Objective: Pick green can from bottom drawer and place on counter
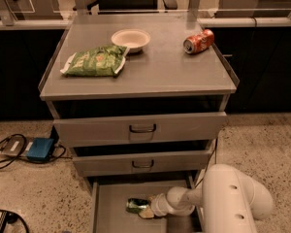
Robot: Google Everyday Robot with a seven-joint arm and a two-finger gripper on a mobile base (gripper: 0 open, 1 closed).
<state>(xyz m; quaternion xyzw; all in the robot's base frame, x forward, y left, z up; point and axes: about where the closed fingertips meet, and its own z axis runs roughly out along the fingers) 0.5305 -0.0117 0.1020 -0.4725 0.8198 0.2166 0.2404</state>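
Grey drawer cabinet is filling the middle of the view, w/ its flat top, the table (155, 76), carrying three things not part of the job: a green chip bag (94, 61) at left, a pale bowl (131, 39) toward the back, and a red-orange can (199, 41) lying on its side at back right. Front-centre and front-right of the table are looking bare, so there's room for a drop-off.

The white arm (233, 203) is coming in from bottom right. Its bulky link is sitting low beside the cabinet's right front corner, and the forearm is reaching roughly level to the left, under the two upper drawers (141, 144) and into the bottom drawer (111, 217), which is pulled out furthest.

The green can (137, 206) is lying on its side on the drawer floor, about mid-tray. The end effector (153, 209) is sitting right up against the can's right end. It's clenched on the can.

Judging by this, the pick step is underway, approx. at the grasp; nothing is lifted yet. Next move calls for keeping a firm hold, then drawing the can out toward the front, clear of the middle drawer's face, before raising it to table height.
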